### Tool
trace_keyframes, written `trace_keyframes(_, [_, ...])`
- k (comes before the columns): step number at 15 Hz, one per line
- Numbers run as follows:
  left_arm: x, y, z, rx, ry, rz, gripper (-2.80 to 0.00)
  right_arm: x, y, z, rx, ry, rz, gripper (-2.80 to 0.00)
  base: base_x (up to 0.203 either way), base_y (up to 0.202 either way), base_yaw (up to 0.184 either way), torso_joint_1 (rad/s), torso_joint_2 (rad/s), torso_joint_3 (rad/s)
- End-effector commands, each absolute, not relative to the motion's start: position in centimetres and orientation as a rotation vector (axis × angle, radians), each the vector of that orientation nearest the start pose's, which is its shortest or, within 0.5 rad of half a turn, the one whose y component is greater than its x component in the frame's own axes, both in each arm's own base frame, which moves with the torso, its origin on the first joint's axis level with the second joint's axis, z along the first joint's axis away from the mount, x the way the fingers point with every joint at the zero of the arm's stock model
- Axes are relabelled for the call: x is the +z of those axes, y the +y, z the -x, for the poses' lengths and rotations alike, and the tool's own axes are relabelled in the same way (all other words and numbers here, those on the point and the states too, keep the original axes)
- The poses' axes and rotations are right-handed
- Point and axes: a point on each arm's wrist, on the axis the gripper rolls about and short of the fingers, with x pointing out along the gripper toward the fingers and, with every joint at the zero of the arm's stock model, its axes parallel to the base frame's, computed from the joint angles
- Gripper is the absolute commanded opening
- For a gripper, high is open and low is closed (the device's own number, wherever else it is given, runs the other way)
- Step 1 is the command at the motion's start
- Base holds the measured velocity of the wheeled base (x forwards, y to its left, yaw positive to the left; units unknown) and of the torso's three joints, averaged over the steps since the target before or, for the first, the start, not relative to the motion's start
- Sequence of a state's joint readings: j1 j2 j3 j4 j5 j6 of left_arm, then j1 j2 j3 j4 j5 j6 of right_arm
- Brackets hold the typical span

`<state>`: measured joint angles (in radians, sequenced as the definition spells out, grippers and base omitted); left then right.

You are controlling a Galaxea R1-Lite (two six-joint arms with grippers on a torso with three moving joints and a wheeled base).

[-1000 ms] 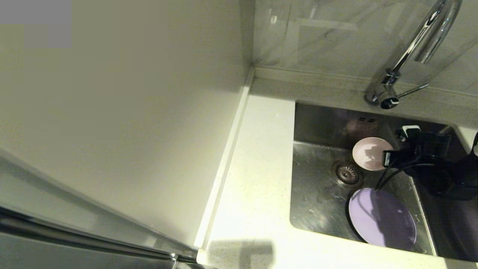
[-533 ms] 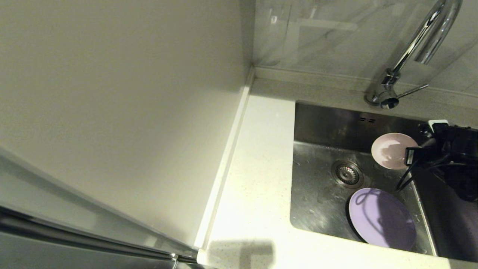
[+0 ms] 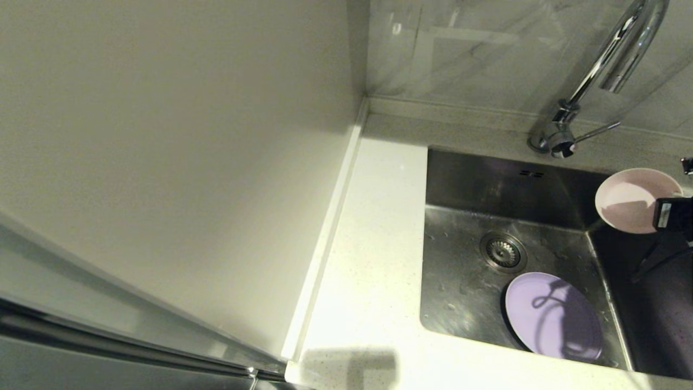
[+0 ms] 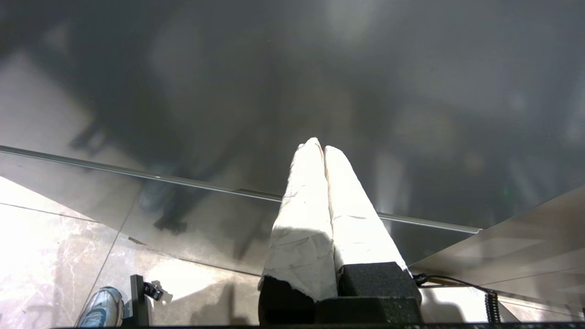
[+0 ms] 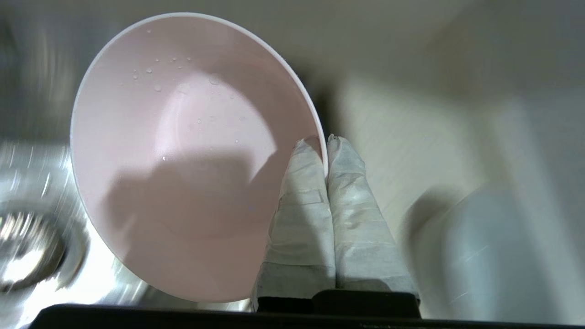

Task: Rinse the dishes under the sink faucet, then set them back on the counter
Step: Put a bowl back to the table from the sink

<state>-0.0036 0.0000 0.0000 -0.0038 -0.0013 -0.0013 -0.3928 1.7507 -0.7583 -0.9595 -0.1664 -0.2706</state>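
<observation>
The right gripper (image 5: 325,144) pinches the rim of the pink bowl (image 5: 183,151), held above the sink's (image 3: 465,184) right edge. Keep it level and lower gently onto the counter (image 3: 373,227). The left gripper (image 4: 323,148), clenched, idles elsewhere.

Each claw is formed of two tapered fingers wrapped in creased white tape, set into black, rough-textured blocks: the left claw (image 4: 323,147) and the right claw (image 5: 320,141). A black cable is seen beside the left base. A black housing is borne by the right arm.
</observation>
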Motion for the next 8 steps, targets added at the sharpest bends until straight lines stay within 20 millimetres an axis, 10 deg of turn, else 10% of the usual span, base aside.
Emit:
trace_keyframes(1, [7.5,0.0,2.3,-0.005,-0.002,0.002,-2.80,21.5,-12.1,-27.8,-0.584,-0.067,0.348,-2.80,0.000,0.000,0.000,0.000,0.00,0.000])
trace_keyframes(8, [7.5,0.0,2.3,-0.005,-0.002,0.002,-2.80,24.2,-11.5,-26.9,-0.622,-0.367,0.642,-2.80,0.000,0.000,0.000,0.000,0.00,0.000])
